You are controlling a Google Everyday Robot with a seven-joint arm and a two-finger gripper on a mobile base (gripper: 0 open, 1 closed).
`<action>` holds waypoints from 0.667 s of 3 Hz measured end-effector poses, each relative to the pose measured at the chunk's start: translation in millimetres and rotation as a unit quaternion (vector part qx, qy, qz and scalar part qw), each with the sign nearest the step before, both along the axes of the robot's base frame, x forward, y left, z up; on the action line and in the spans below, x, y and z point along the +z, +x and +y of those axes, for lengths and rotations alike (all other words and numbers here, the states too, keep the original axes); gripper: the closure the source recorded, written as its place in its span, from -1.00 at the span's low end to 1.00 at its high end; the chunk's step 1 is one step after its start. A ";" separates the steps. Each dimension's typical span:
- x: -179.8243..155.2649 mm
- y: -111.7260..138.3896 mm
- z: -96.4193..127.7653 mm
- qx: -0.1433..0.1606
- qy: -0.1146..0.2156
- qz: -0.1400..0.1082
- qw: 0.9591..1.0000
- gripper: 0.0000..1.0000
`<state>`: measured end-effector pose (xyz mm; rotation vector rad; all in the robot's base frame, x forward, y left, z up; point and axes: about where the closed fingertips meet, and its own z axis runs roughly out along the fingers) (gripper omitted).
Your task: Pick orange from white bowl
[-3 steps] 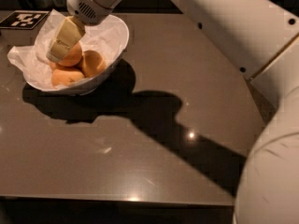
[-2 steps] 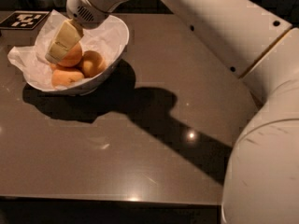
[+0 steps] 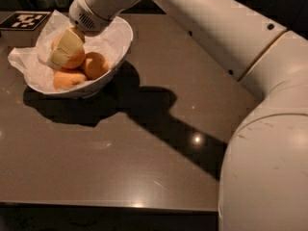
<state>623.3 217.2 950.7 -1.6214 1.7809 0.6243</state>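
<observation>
Gripper down at orange in white bowl, grip unclear.

Orange (image 3: 78, 58) sits back-left in the white bowl (image 3: 123, 51), on crumpled paper (image 3: 20, 57), touching two other oranges (image 3: 95, 64) beside & in front of it. Risks: the round skin could slip out on the lift if the hold is off-centre; neighbours may roll or get dragged w/ it; the paper could snag & tug the bowl across the table (image 3: 144, 153). Gripper (image 3: 60, 57) is inside the bowl, its pale end lying over the orange's left side. Far side is hidden, so can't tell if it's clamped or just resting. Arm (image 3: 216, 28) reaches in from the right.
</observation>
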 end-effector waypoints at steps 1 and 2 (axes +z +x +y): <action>-7.1 3.1 3.6 0.000 -0.001 0.008 1.000 -1.00; -13.7 4.7 9.3 0.005 -0.004 0.016 1.000 -1.00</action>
